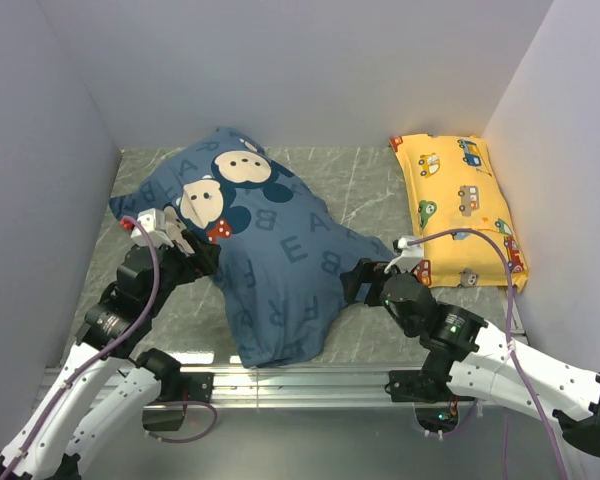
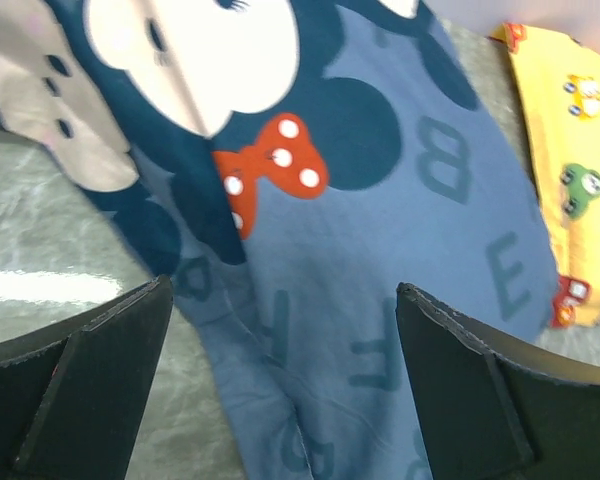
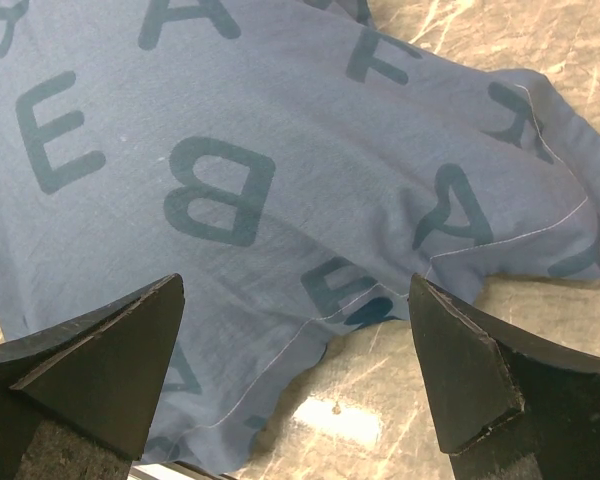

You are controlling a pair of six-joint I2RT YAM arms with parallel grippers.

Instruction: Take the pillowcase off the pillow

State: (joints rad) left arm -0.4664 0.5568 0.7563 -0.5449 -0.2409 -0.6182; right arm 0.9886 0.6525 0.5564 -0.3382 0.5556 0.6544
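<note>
- Near the desk (image 1: 365, 190) front, we are holding our right jaws wide apart, empty, beside the right edge of the pillowcase (image 1: 280, 255).
- Our left jaws are gaping, empty, at its left edge.
- The pillowcase is sprawling mid-desk; a yellow pillow (image 1: 460, 205) is lying far right.

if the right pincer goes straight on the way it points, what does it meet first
Most likely the pillowcase: its lettered fabric lies right ahead of the open right pincer, though depth is unclear.
</note>
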